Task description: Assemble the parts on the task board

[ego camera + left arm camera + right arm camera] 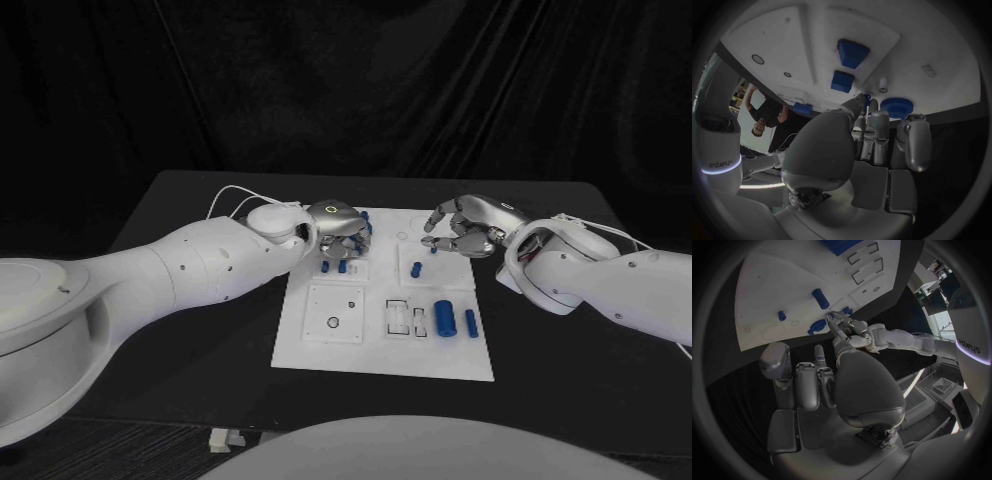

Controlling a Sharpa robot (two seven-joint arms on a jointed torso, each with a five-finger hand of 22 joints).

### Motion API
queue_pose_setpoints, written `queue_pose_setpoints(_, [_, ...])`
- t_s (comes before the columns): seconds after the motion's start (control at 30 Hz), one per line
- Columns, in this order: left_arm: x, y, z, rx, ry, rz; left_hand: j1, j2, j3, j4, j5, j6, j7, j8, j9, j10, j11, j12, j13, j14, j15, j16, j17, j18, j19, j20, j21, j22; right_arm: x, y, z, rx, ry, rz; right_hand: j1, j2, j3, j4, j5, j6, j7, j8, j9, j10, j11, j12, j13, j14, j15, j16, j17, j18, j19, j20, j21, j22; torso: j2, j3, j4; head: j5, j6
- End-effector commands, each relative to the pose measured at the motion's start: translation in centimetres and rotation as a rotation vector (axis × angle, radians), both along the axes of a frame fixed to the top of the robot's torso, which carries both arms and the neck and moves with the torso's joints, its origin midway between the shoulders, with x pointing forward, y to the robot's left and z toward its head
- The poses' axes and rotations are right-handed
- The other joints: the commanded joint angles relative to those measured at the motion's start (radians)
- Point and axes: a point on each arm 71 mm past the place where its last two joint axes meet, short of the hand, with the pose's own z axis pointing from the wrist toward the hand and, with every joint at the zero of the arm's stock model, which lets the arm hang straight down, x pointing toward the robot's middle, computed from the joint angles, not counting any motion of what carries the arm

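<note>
Left hand: you'll find it left of centre in the head view, over the far left corner of the task board. In the left wrist view its fingertips are close to a thin blue pin, beside a round blue gear.
Task board: centre of the frame on the black table; two blue square blocks show in the left wrist view.
Blue parts: two cylinders lie lower right on the board; a short peg stands nearer the middle.
Right hand: right of centre, above the board's far right edge; fingers curled, and you can't tell whether they hold anything.
</note>
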Motion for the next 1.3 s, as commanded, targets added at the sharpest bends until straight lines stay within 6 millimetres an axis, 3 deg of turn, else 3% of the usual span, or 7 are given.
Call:
queue_pose_setpoints(0.03, [-0.2, 0.0, 1.0, -0.032, -0.037, -0.022, 0.006, 0.000, -0.002, -0.003, -0.005, -0.004, 0.001, -0.004, -0.001, 0.026, -0.019, -0.004, -0.002, 0.008, 0.001, 0.005, 0.002, -0.007, 0.008, -0.002, 0.006, 0.194, 0.0, -0.1, -0.1, -0.006, 0.008, -0.006, 0.012, 0.000, 0.006, -0.002, 0.003, 0.005, -0.002, -0.005, -0.002, 0.052, 0.006, -0.007, 0.209, 0.050, 0.006, -0.004, 0.137, -0.004, -0.007, -0.001, -0.006, 0.123, -0.001, 0.0008, 0.0020, -0.001, 0.000])
queue_pose_setpoints(0.4, [-0.4, 2.0, 3.7, -0.032, -0.044, -0.036, 0.007, -0.005, -0.003, -0.004, -0.018, -0.037, -0.005, -0.031, -0.019, 0.004, -0.021, -0.033, -0.009, -0.006, -0.001, -0.016, -0.029, -0.002, -0.008, -0.003, -0.021, 0.186, -0.1, -0.4, -0.3, -0.012, 0.018, -0.011, 0.014, 0.001, 0.007, -0.004, 0.004, 0.007, -0.002, -0.004, -0.002, 0.051, 0.006, -0.007, 0.208, 0.049, 0.006, -0.005, 0.136, -0.004, -0.007, 0.000, -0.007, 0.123, -0.003, 0.0008, 0.0032, -0.002, 0.000])
queue_pose_setpoints(0.63, [-0.2, 2.7, 3.6, 0.001, -0.010, -0.023, 0.007, -0.003, -0.002, -0.002, -0.026, -0.043, -0.006, -0.032, -0.025, -0.018, -0.021, -0.049, -0.012, -0.027, 0.000, -0.033, -0.056, 0.002, -0.023, -0.002, -0.042, 0.180, -0.3, -0.5, -0.6, -0.014, 0.025, -0.012, 0.017, 0.001, 0.009, -0.005, 0.004, 0.007, -0.002, -0.004, -0.002, 0.051, 0.005, -0.007, 0.208, 0.049, 0.006, -0.005, 0.135, -0.004, -0.007, 0.000, -0.007, 0.123, -0.003, 0.0019, 0.0060, -0.003, 0.000])
queue_pose_setpoints(0.77, [-0.1, 3.0, 3.4, 0.021, 0.011, -0.014, 0.006, -0.004, -0.003, -0.002, -0.028, -0.045, -0.007, -0.032, -0.026, -0.022, -0.021, -0.052, -0.012, -0.032, 0.000, -0.037, -0.063, 0.003, -0.026, -0.002, -0.047, 0.178, -0.3, -0.6, -0.7, -0.015, 0.029, -0.011, 0.017, 0.001, 0.009, -0.005, 0.004, 0.007, -0.002, -0.004, -0.002, 0.051, 0.005, -0.007, 0.208, 0.049, 0.006, -0.005, 0.135, -0.004, -0.007, 0.000, -0.007, 0.123, -0.002, 0.0009, 0.0033, 0.001, 0.000])
queue_pose_setpoints(0.87, [0.1, 3.3, 3.3, 0.032, 0.019, -0.002, 0.005, -0.004, -0.004, 0.000, -0.031, -0.047, -0.007, -0.032, -0.027, -0.024, -0.021, -0.054, -0.012, -0.037, 0.000, -0.040, -0.068, 0.004, -0.030, -0.002, -0.052, 0.177, -0.3, -0.6, -0.8, -0.016, 0.031, -0.011, 0.019, 0.001, 0.010, -0.007, 0.004, 0.007, -0.002, -0.004, -0.002, 0.050, 0.005, -0.008, 0.207, 0.049, 0.006, -0.005, 0.135, -0.003, -0.008, 0.000, -0.008, 0.122, -0.003, 0.0013, 0.0084, -0.001, 0.000])
queue_pose_setpoints(1.03, [0.5, 3.6, 3.0, 0.046, 0.025, 0.021, 0.004, -0.004, -0.004, 0.000, -0.033, -0.047, -0.007, -0.032, -0.027, -0.025, -0.021, -0.055, -0.012, -0.035, 0.000, -0.038, -0.062, 0.003, -0.028, -0.002, -0.048, 0.178, -0.3, -0.5, -0.9, -0.016, 0.034, -0.010, 0.019, 0.001, 0.010, -0.007, 0.004, 0.007, -0.002, -0.004, -0.002, 0.050, 0.005, -0.008, 0.207, 0.049, 0.006, -0.005, 0.135, -0.003, -0.008, 0.000, -0.008, 0.122, -0.002, -0.0006, 0.0098, 0.001, 0.000])
queue_pose_setpoints(1.3, [1.0, 4.0, 2.3, 0.058, 0.026, 0.051, 0.002, -0.004, -0.005, 0.001, -0.035, -0.049, -0.006, -0.032, -0.029, -0.029, -0.021, -0.058, -0.013, -0.037, 0.000, -0.039, -0.064, 0.004, -0.030, -0.002, -0.051, 0.177, -0.3, -0.5, -1.0, -0.017, 0.037, -0.009, 0.020, 0.001, 0.010, -0.007, 0.004, 0.007, -0.002, -0.005, -0.003, 0.050, 0.005, -0.008, 0.207, 0.049, 0.006, -0.006, 0.135, -0.003, -0.008, 0.000, -0.009, 0.122, -0.003, -0.0006, 0.0073, 0.002, 0.000])
